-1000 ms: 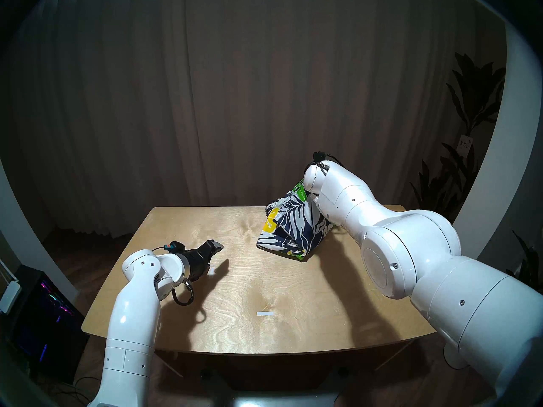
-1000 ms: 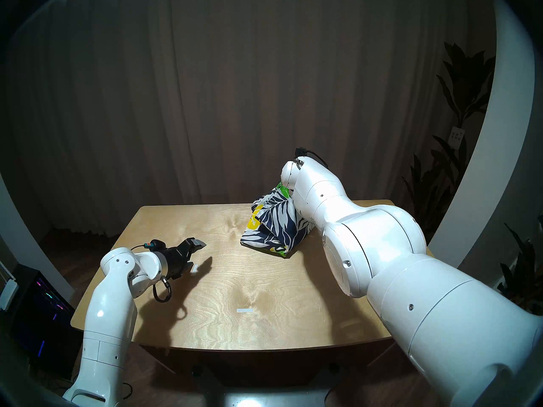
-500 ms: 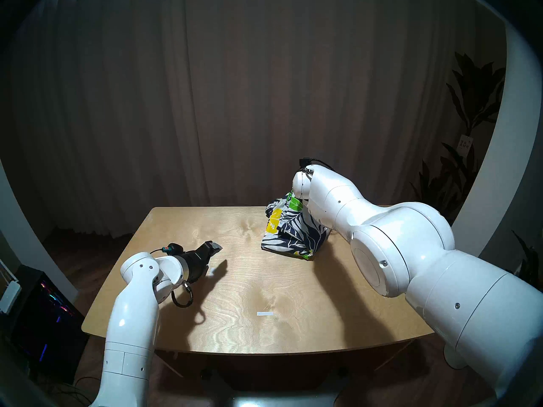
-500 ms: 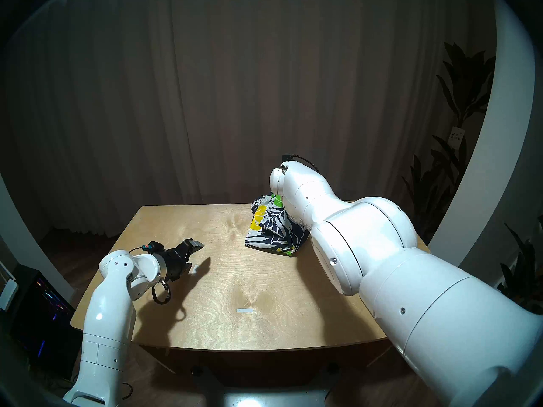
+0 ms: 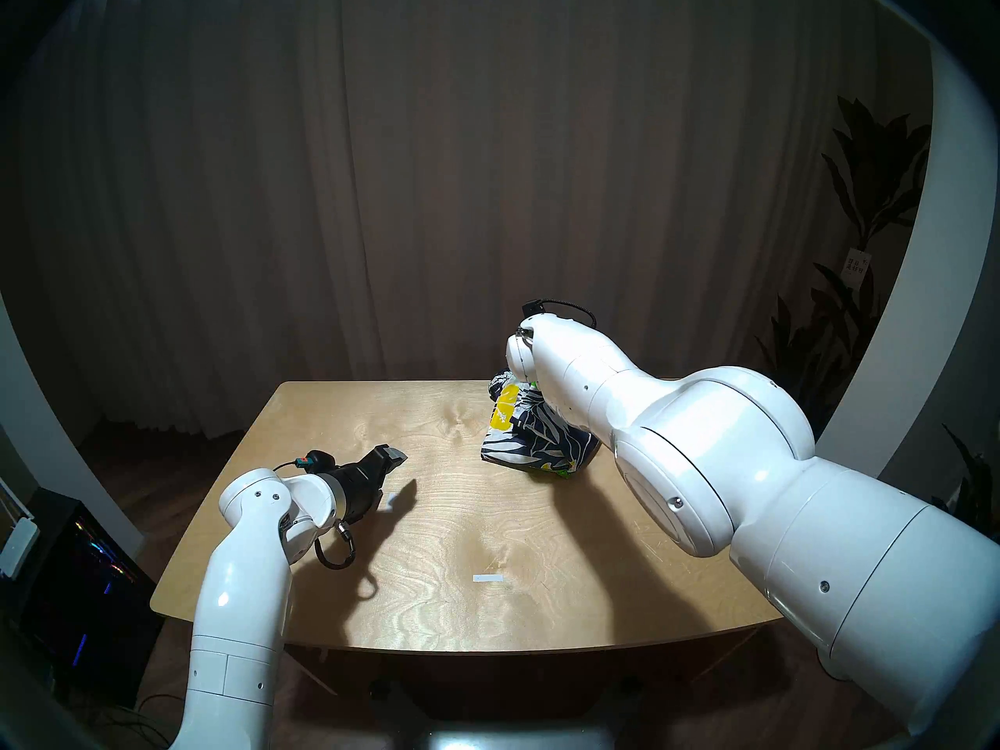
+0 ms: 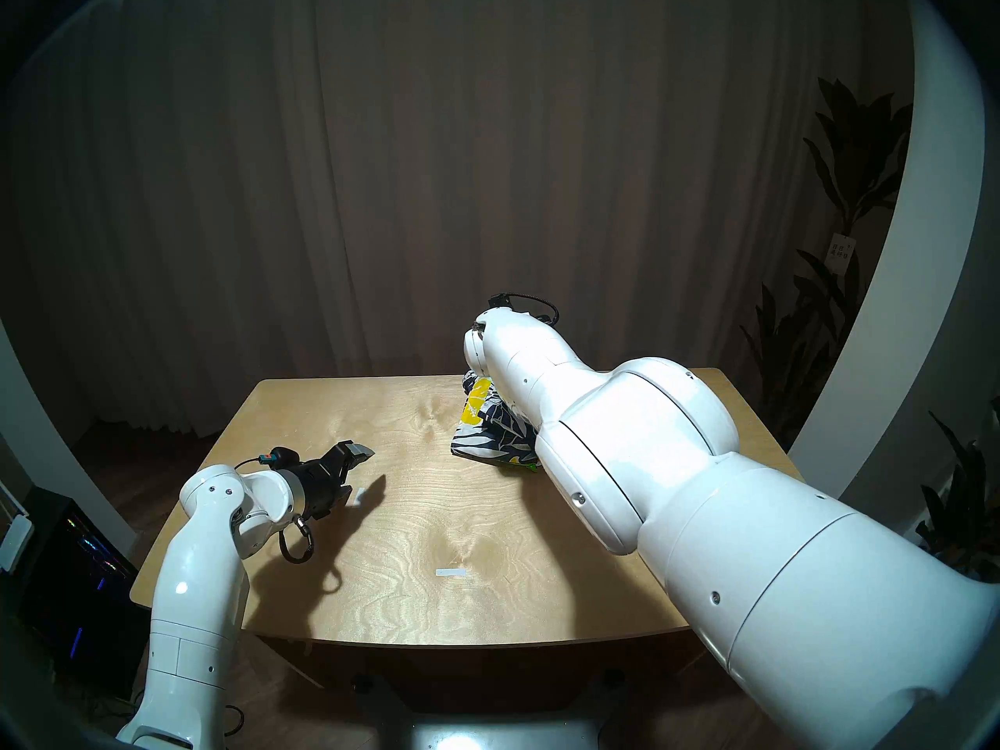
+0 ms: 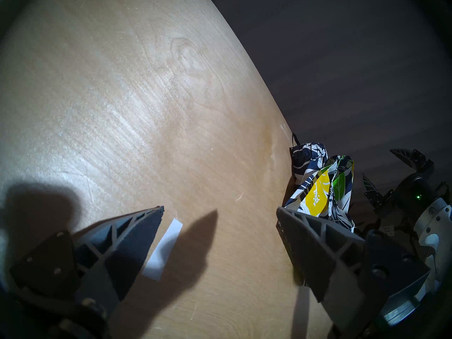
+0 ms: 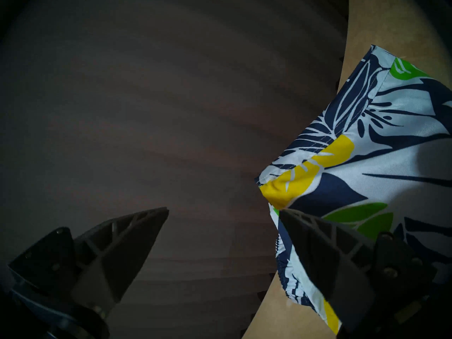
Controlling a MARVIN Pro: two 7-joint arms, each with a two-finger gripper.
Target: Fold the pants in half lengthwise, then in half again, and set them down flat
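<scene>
Your right pincer (image 8: pixel 223 210) gapes empty; shorts (image 8: pixel 367 160) touch its right finger. Left pincer (image 7: pixel 220 210), also wide, sits well apart.

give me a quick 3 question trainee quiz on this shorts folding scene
1. True or false: the right gripper is clamped on the shorts.
2. Where on the table do the shorts sit? A) near-left corner B) far-right area C) dead centre
3. Fill in: the left gripper hovers with its jaws ____ above a strip of white tape.

Key: 1 false, its jaws are spread with nothing between them. 2 B. 3 open.
</scene>
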